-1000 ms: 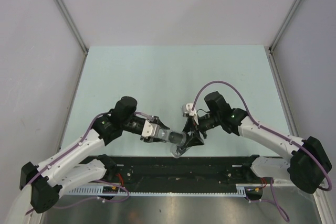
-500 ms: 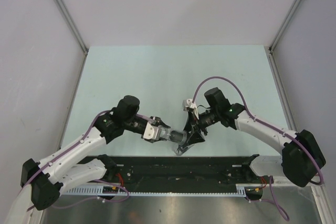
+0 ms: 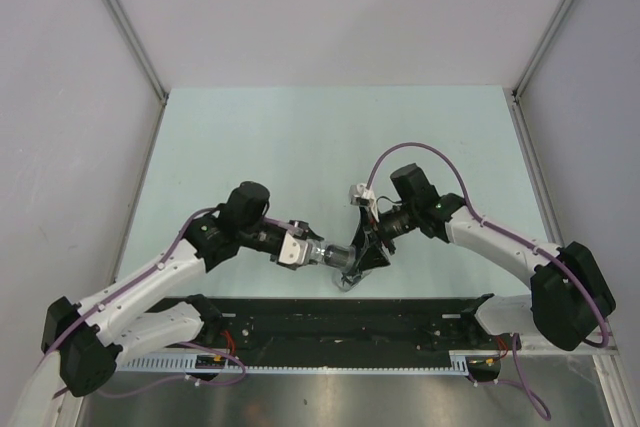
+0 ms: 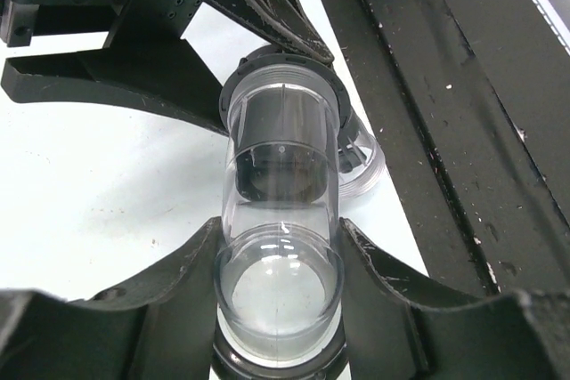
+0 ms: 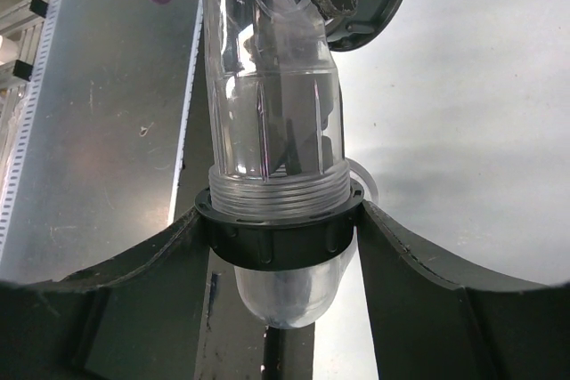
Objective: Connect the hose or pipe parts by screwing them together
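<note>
The clear pipe (image 3: 336,258) was held between the two arms near the front edge of the table (image 3: 300,147). Its long axis ran roughly left to right. The left gripper (image 3: 316,255) was clamped on its left end. The right gripper (image 3: 358,261) was clamped on the black ring (image 5: 278,224) at the threaded end.

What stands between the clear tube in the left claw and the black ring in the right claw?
Nothing visible does. The clear tube, held by the left claw, already meets the black ring in the right claw.
</note>
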Controlling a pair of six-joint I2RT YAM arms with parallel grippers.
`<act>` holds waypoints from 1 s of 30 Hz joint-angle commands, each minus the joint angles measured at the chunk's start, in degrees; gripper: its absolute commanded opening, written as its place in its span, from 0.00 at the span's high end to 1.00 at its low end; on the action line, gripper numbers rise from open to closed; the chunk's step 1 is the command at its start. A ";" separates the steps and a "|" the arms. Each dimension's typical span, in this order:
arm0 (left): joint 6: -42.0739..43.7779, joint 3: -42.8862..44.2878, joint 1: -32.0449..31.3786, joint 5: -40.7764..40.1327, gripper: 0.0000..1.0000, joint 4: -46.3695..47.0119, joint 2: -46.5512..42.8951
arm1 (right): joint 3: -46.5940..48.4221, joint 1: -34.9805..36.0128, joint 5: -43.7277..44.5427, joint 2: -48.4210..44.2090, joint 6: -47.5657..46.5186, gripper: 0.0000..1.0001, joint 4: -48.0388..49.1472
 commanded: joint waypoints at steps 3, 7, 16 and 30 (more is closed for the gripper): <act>-2.42 1.63 -0.08 2.86 1.00 11.02 0.94 | 7.70 1.21 2.77 -3.13 0.09 0.39 10.05; -3.75 0.41 0.10 1.54 1.00 11.72 0.76 | 7.70 1.21 4.01 -4.09 -0.18 0.29 9.87; -7.88 -1.71 1.33 3.47 1.00 13.13 -0.38 | 7.70 0.60 7.96 -6.73 0.26 0.15 10.40; -13.51 -3.73 2.03 4.18 1.00 17.00 -3.10 | 7.70 -0.63 6.39 -10.33 -1.93 0.00 8.11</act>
